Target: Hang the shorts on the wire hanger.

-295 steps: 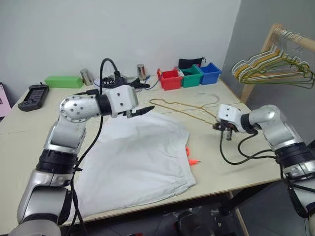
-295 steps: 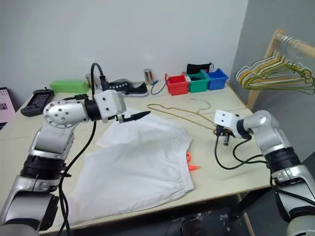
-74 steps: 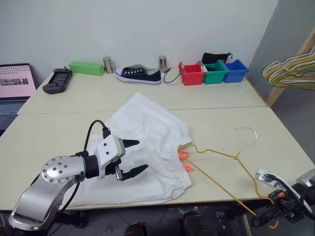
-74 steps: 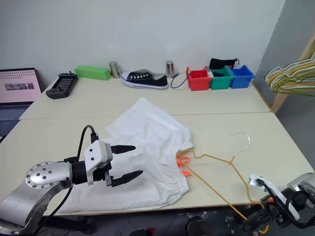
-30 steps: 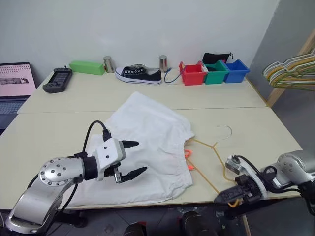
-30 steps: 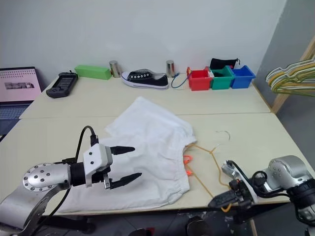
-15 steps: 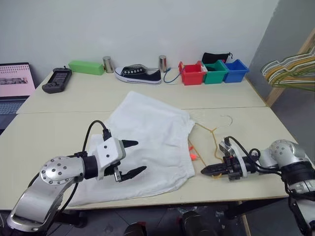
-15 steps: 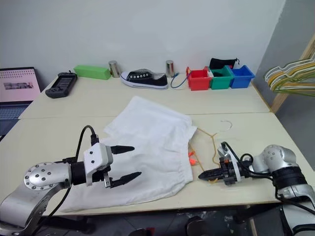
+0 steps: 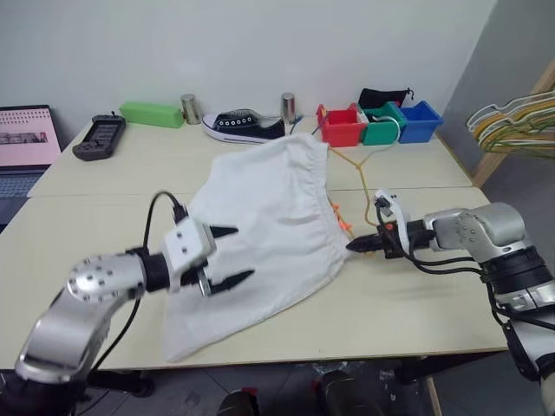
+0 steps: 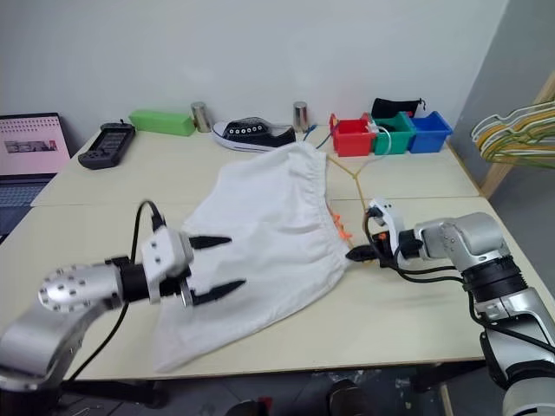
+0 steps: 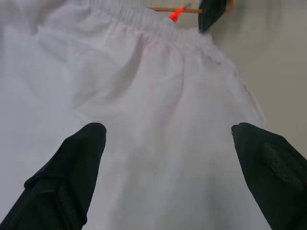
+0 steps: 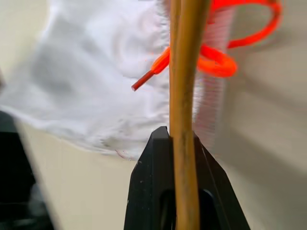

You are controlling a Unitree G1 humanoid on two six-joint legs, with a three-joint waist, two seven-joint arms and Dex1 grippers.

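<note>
From the head, the shorts [image 9: 264, 217] hang on the wire hanger [image 9: 345, 165], their hem trailing on the bench [image 9: 416, 303]. The left claw [image 9: 227, 256] hovers wide at the shorts' front. The right wrist view shows the right claw [image 12: 178, 158] clamped on the wire hanger beside the shorts' waistband.

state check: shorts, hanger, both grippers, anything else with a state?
shorts: waistband end lifted on the hanger, rest draped on the table.
wire hanger: tilted up, one corner pinched by the right gripper.
right gripper: shut on the wire.
left gripper: open, over the fabric, holding nothing.
laptop: open, screen lit.
</note>
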